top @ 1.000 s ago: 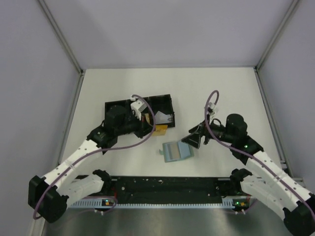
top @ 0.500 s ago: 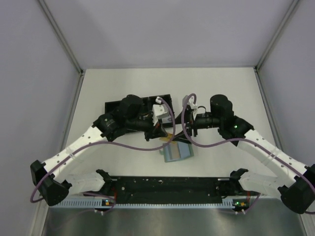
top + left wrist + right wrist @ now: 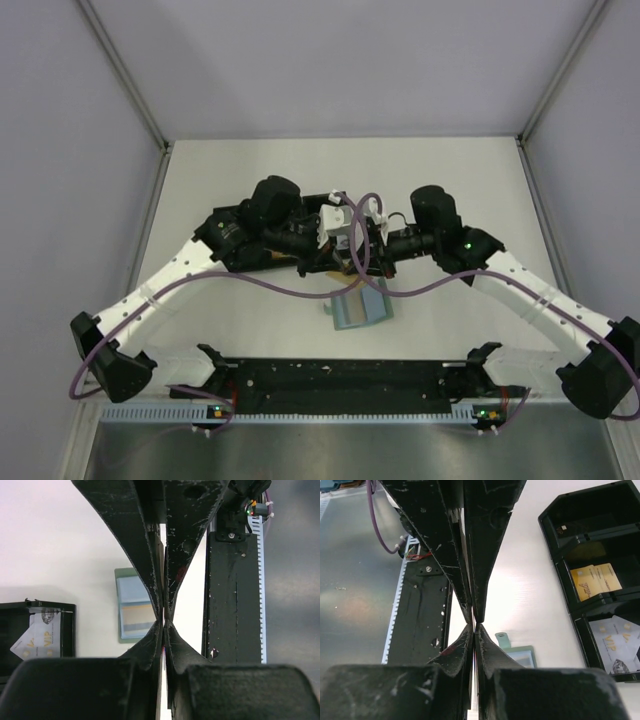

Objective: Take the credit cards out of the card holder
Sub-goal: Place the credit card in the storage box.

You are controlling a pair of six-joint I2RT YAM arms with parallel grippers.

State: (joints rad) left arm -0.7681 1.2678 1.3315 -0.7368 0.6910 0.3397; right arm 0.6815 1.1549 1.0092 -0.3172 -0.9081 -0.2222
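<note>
Beside the card holder [image 3: 358,312], a tray [image 3: 590,515] holds cards [image 3: 595,582].

Left hand [image 3: 164,622] clamped tight at dead centre, a credit card [image 3: 163,661] edge-on between the fingers. Just past it at 9 o'clock, the card holder [image 3: 131,605] lies open on the tabletop [image 3: 60,540]. Down at 8 o'clock, a silvery card [image 3: 40,635] sits in the black tray [image 3: 69,630].
</note>
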